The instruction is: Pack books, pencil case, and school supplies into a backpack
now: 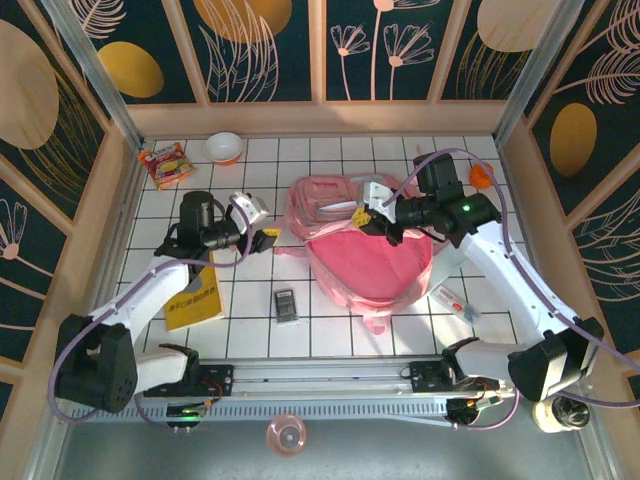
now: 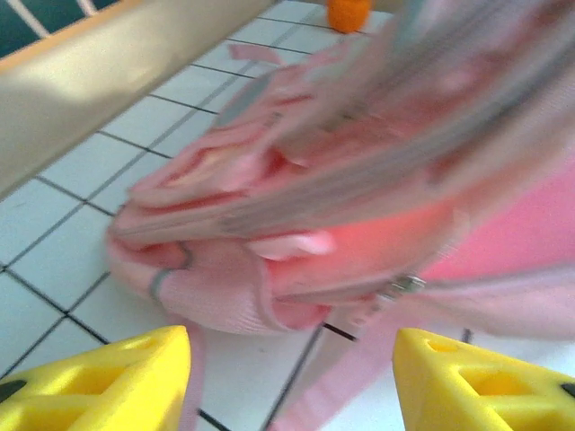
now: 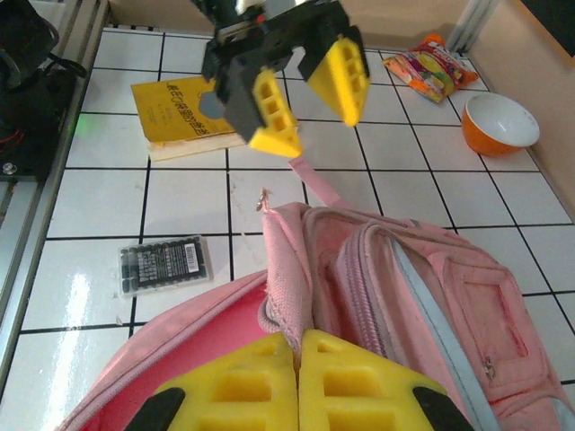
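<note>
My right gripper (image 3: pixel 296 364) has its yellow pads pressed together, and the rim of the large soft pink fabric backpack (image 3: pixel 404 269) runs straight into the seam between them. I read that as a pinch on the edge of the mouth, holding it up. My left gripper (image 2: pixel 292 377) hangs just beside the bag's left end with its pads well apart and nothing between them but tile and a trailing strap. So I judge the step in hand to be opening the bag, with no item loaded yet. The thin mustard-yellow rectangular book (image 1: pixel 195 298) lies flat on the white tiled table (image 1: pixel 250 335) under my left arm. The small clear pack of black batteries is between the book and the bag, and the pale see-through pencil case (image 1: pixel 455 300) is near my right forearm. The next move, as I see it, falls to the left arm: move in to the bag's left edge and close on it, while the right keeps the rim raised. The backpack lies flat on the tiles, near the middle of the table. In the top view its long axis runs diagonally from far-left to near-right, with the zipped pockets at the far-left end. The mouth seems to face my left arm, though I can't tell how wide it gapes.
</note>
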Available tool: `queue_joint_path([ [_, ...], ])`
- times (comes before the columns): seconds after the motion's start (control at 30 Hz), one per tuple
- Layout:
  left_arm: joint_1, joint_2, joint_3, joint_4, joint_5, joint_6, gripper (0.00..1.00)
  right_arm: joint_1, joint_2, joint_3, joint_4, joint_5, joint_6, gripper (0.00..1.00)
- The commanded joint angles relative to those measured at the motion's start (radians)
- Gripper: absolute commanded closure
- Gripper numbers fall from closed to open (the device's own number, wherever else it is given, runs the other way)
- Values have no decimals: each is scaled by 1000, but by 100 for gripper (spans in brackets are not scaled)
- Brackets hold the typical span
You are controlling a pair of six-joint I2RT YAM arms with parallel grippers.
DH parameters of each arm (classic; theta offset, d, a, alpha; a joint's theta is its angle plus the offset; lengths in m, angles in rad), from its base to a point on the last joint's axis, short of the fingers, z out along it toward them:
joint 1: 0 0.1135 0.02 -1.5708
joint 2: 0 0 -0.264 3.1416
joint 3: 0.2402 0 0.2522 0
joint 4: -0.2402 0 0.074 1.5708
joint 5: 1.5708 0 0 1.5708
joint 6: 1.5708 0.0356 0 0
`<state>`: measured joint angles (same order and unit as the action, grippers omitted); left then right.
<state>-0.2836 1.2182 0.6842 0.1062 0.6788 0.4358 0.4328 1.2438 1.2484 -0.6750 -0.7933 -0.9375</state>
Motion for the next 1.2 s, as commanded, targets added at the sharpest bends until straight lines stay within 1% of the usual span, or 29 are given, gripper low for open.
queue_joint_path([
  [0.0,-81,-11,-76,-45,11,114,38,19,-12,42,47,-73,-3,100],
  [0.13,-122,33,-133,51,-60,47,36,23,-12,54,55,-82,2,100],
  [0.27,-127,81,-107,93,-70,62,36,26,-9,66,55,-108,-3,100],
  [0.4,-128,140,-74,144,-50,49,37,30,-10,75,55,-123,-4,100],
  [0.47,-134,160,-62,179,-32,37,40,32,-10,76,60,-131,-3,100],
  [0.6,-147,187,-41,225,0,25,44,34,-13,84,54,-136,-4,100],
  [0.7,-156,205,-27,230,59,20,48,34,-14,87,56,-136,-2,100],
  [0.77,-166,214,-25,231,65,22,49,35,-12,91,57,-135,-1,100],
  [0.87,-173,222,-29,238,46,21,58,34,-13,92,61,-135,2,100],
  [1.0,-175,223,-35,270,1,-12,73,34,-15,95,66,-136,3,100],
  [1.17,-175,223,-29,261,-64,-22,94,32,-16,105,60,-130,-4,100],
])
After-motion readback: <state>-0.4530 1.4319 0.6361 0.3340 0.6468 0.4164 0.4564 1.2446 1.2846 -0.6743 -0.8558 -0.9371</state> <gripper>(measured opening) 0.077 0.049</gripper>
